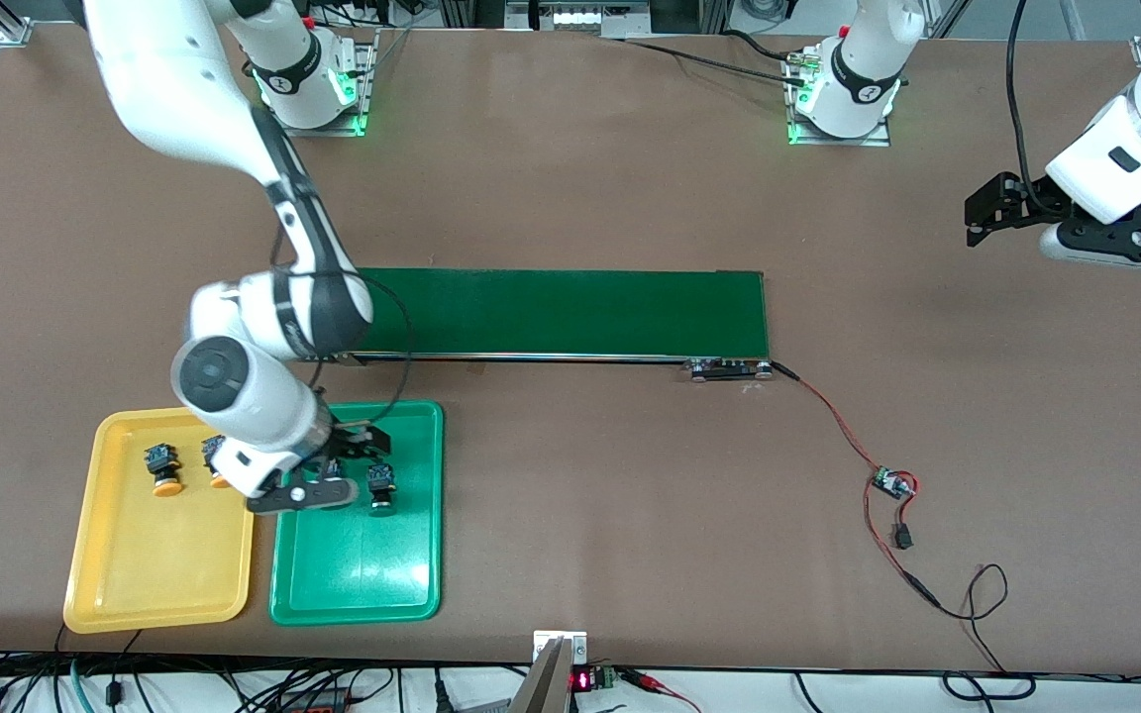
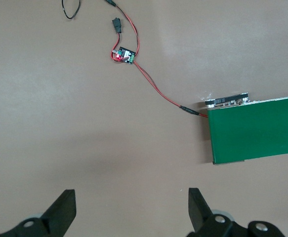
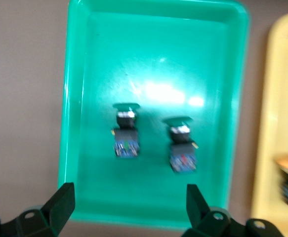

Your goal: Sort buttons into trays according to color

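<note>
Front view: right gripper (image 1: 325,473) hangs over the green tray (image 1: 402,584), fingers spread wide and holding nothing.
Green tray: 2 green buttons lie in it side by side, apart, one (image 3: 125,131) and the other (image 3: 182,143) both clear in the right wrist view.
Yellow tray (image 1: 135,574): 2 orange buttons in it, one (image 1: 162,469) plain, the other (image 1: 217,461) partly covered by the right arm.
Left gripper (image 1: 979,213): waits in the air over bare table at the left arm's end, fingers spread, empty.
Step in hand: sorting looks finished; all 4 buttons sit in trays matching their caps.
Next move: probably just swinging the right gripper away to the front view's left, clear of the trays.
Hard to see: in the front view the right gripper hides one green button; the orange button at the right wrist view's edge is cut off and blurred.
Belt (image 1: 570,312): nothing on the part not hidden by the right arm.
</note>
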Robot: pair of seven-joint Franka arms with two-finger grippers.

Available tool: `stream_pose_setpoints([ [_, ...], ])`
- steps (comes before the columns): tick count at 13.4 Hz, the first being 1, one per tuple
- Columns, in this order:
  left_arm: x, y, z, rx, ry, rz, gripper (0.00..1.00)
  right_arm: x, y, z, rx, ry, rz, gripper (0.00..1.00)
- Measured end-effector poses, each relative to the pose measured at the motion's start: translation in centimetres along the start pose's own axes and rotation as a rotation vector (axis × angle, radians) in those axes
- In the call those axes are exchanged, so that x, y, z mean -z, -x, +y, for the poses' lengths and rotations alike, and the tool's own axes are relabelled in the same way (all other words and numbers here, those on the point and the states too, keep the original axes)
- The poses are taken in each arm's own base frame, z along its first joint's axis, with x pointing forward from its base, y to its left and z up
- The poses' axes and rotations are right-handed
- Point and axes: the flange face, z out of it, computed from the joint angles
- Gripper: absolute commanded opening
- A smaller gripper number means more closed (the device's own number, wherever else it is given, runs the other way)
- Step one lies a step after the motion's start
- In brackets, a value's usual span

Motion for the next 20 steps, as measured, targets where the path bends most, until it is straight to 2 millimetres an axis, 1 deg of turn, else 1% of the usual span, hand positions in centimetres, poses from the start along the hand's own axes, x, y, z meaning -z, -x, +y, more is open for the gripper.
stream_pose_setpoints([
  [1, 0.0, 0.0, 0.0, 0.0, 0.0, 0.0, 1.0, 2.8, 0.4, 1.3, -0.016, -0.001, -0.017, 1.0],
  [3, 0.0, 0.0, 0.0, 0.0, 0.0, 0.0, 1.0, 7.3, 1.5, 4.1, -0.053, -0.002, -0.055, 1.0],
  [6, 0.0, 0.0, 0.0, 0.0, 0.0, 0.0, 1.0, 12.2, 3.4, 7.8, -0.098, 0.002, -0.11, 1.0],
  [8, 0.0, 0.0, 0.0, 0.0, 0.0, 0.0, 1.0, 15.4, 4.5, 10.4, -0.133, 0.002, -0.113, 1.0],
  [10, 0.0, 0.0, 0.0, 0.0, 0.0, 0.0, 1.0, 18.9, 5.7, 14.5, -0.178, -0.001, -0.088, 1.0],
  [11, 0.0, 0.0, 0.0, 0.0, 0.0, 0.0, 1.0, 20.5, 6.5, 17.2, -0.179, -0.004, -0.077, 1.0],
  [12, 0.0, 0.0, 0.0, 0.0, 0.0, 0.0, 1.0, 21.8, 7.4, 19.7, -0.168, -0.007, -0.071, 1.0],
  [13, 0.0, 0.0, 0.0, 0.0, 0.0, 0.0, 1.0, 22.7, 8.3, 21.6, -0.159, -0.01, -0.077, 1.0],
  [14, 0.0, 0.0, 0.0, 0.0, 0.0, 0.0, 1.0, 23.0, 9.1, 22.6, -0.158, -0.015, -0.106, 1.0],
  [15, 0.0, 0.0, 0.0, 0.0, 0.0, 0.0, 1.0, 23.0, 9.8, 22.7, -0.16, -0.021, -0.147, 1.0],
  [17, 0.0, 0.0, 0.0, 0.0, 0.0, 0.0, 1.0, 23.3, 10.3, 21.9, -0.153, -0.019, -0.176, 1.0],
  [20, 0.0, 0.0, 0.0, 0.0, 0.0, 0.0, 1.0, 24.7, 10.6, 20.1, -0.142, 0.018, -0.167, 1.0],
])
